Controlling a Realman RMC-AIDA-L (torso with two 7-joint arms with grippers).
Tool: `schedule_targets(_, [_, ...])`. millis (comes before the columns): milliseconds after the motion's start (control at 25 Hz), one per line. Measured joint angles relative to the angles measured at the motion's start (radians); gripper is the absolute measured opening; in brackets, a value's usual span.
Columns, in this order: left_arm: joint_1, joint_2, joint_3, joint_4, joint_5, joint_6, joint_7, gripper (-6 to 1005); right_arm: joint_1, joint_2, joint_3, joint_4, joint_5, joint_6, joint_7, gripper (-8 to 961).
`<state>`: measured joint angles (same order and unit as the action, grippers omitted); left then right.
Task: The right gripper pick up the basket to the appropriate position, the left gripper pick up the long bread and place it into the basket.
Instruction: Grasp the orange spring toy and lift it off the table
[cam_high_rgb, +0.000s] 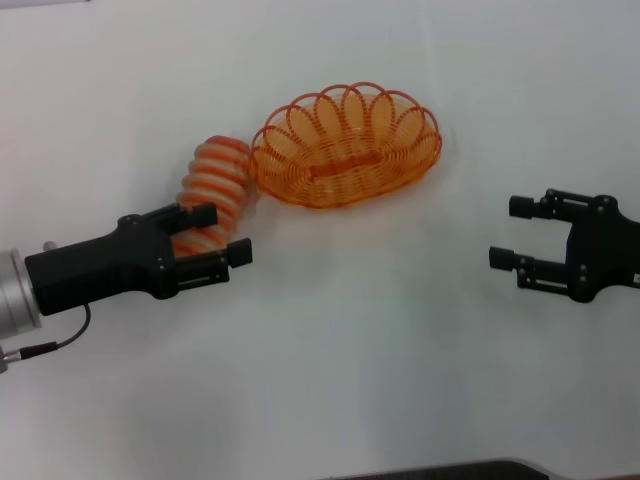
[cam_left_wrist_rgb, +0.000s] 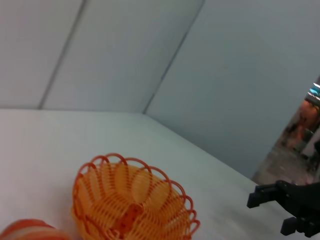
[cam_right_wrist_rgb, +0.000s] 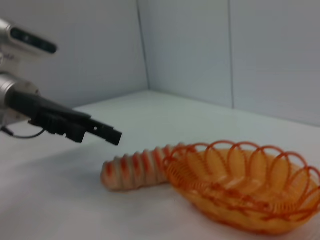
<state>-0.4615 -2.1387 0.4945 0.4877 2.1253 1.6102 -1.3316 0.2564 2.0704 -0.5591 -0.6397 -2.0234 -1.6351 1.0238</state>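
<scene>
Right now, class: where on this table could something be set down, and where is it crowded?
Free: the white table between the left pincer and right pincer, nearer the robot than the basket. Crowded: where the long bread abuts the basket.

Pretty bright and even in here, soft light from overhead, so the white table (cam_high_rgb: 350, 350) looks almost flat with no harsh glare anywhere. You only get faint, fuzzy-edged shadows: a pale one on the table right under the left gripper (cam_high_rgb: 222, 235), another hugging the basket (cam_high_rgb: 290, 176) just ahead of it, barely anything under the right gripper (cam_high_rgb: 510, 232). The walls beyond the grippers look dimmer and greyer than the table.
</scene>
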Motion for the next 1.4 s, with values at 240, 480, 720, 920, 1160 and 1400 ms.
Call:
schedule_targets(240, [0.000, -0.002, 0.019, 0.004, 0.001, -0.002, 0.000, 867, 0.002, -0.007, 0.001, -0.006, -0.035, -0.006, -0.001, 722])
schedule_targets(480, [0.000, -0.001, 0.005, 0.029, -0.006, -0.045, -0.006, 861, 0.004, -0.008, 0.004, -0.006, -0.034, -0.008, -0.001, 718])
schedule_targets(720, [0.001, -0.019, -0.022, 0.130, -0.012, -0.070, -0.091, 856, 0.009, -0.008, 0.025, -0.006, -0.032, -0.010, 0.000, 718])
schedule_targets(920, [-0.024, -0.022, -0.016, 0.208, -0.014, -0.128, -0.226, 852, 0.020, -0.008, 0.049, -0.004, -0.032, -0.011, 0.002, 718])
schedule_targets(1160, [-0.063, -0.017, 0.017, 0.303, -0.005, -0.239, -0.521, 850, 0.028, -0.007, 0.065, -0.002, -0.029, -0.015, 0.006, 718])
schedule_targets(1400, [-0.071, 0.002, 0.116, 0.473, 0.097, -0.259, -0.838, 849, 0.041, -0.008, 0.099, 0.003, -0.029, -0.020, 0.005, 718])
